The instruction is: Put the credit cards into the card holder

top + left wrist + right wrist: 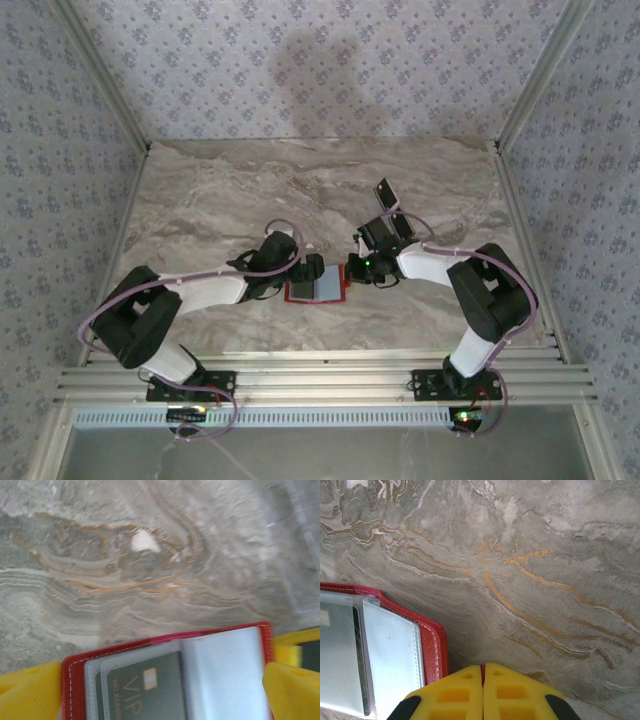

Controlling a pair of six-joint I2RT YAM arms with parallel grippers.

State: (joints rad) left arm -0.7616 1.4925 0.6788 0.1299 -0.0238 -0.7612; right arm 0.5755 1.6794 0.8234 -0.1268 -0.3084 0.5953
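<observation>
The card holder (318, 286) lies open and flat on the marble tabletop (200, 200), a little toward 6 o'clock of its middle, between the two arms. In the left wrist view its red stitched cover (72, 680) frames clear plastic sleeves, and a dark card (150, 692) marked "VIP" with a gold chip sits inside one of them.

The left hand (160, 685) is over the holder's 12 o'clock edge. Its yellow fingers (25, 695) are spread wide apart, one at each side of the holder, and it grips nothing.

The right hand (482, 680) is at the holder's 3 o'clock edge, its fingers pressed together. A thin red sliver shows at their seam, and I cannot tell whether that is the cover. The holder's red border (432, 640) lies just beside it at 9 o'clock.

A black card (387, 190) lies on the tabletop at about 1 o'clock from the holder, well apart from it.
</observation>
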